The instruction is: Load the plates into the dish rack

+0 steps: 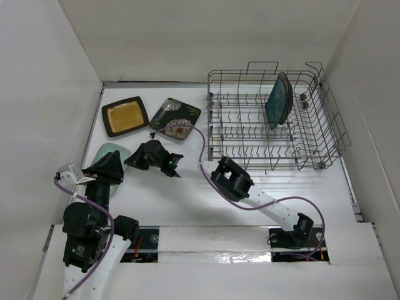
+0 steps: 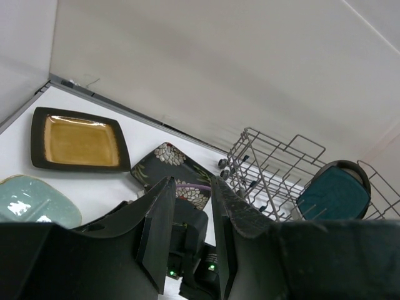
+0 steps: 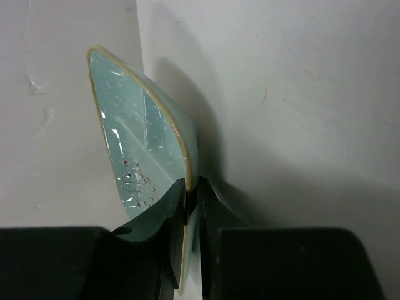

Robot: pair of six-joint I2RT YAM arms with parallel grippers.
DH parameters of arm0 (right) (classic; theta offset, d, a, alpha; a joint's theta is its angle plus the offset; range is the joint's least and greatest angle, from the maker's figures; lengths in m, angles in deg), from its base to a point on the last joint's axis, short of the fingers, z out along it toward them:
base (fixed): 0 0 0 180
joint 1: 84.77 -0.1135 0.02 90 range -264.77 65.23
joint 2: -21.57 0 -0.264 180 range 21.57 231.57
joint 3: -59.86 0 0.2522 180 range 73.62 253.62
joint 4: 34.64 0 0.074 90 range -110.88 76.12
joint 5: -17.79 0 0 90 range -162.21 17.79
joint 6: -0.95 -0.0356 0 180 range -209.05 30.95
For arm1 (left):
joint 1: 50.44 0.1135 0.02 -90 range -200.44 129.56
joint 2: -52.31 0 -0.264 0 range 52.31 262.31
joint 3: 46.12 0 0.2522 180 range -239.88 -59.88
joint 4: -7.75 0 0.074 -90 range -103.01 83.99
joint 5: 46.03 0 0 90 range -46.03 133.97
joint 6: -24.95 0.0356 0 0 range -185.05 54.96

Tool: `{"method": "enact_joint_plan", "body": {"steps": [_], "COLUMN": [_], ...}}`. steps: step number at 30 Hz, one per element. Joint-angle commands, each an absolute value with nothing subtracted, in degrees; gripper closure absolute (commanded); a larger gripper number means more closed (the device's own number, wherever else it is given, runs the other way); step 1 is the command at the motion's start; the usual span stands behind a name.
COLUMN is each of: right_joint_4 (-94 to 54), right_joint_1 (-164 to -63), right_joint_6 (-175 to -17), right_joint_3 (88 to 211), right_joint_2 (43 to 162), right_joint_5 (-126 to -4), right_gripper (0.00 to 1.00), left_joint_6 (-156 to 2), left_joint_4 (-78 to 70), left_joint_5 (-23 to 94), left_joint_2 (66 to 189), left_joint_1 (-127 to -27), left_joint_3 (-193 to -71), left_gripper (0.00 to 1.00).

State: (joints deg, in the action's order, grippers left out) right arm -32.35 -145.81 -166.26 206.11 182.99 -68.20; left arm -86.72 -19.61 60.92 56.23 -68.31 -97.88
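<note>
Five plates and one dish rack [image 1: 240,134] are on the counter [image 1: 187,200]. Two plates, a dark teal one and a black one, stand on edge among the tines of the rack, at the far right corner. Two plates lie flat at the far left corner: the mustard plate [image 1: 125,115] and, beside it, the flowered plate [image 1: 176,119]. Near the left edge, the right gripper [image 3: 192,187] is clamped on the rim of the pale green plate [image 3: 137,137]. The left gripper [image 2: 190,187] has its fingers apart, holding nothing.
</note>
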Motion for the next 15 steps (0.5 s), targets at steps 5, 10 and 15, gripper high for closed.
{"method": "enact_joint_plan", "body": {"steps": [5,10,15], "right_joint_4": [-43.4,-46.0,-48.4], "right_joint_1": [-147.3,-147.8,-147.8], "right_joint_6": [-156.1,-154.4,-153.5], "right_joint_3": [198.9,194.9,190.9], "right_joint_2": [169.1,164.6,160.9], "right_joint_5": [-74.0,-75.7,-76.3], "right_gripper": [1.0,1.0,1.0], "left_joint_6": [-86.3,-86.3,-86.1], "left_joint_4": [-18.1,-18.2,-18.0], "left_joint_5": [61.2,61.5,62.3], "left_joint_2": [54.9,54.9,54.9], "left_joint_1": [-68.0,-68.0,-68.0], "left_joint_3": [-98.7,-98.7,-98.9], "left_gripper": [0.73,0.73,0.73]}}
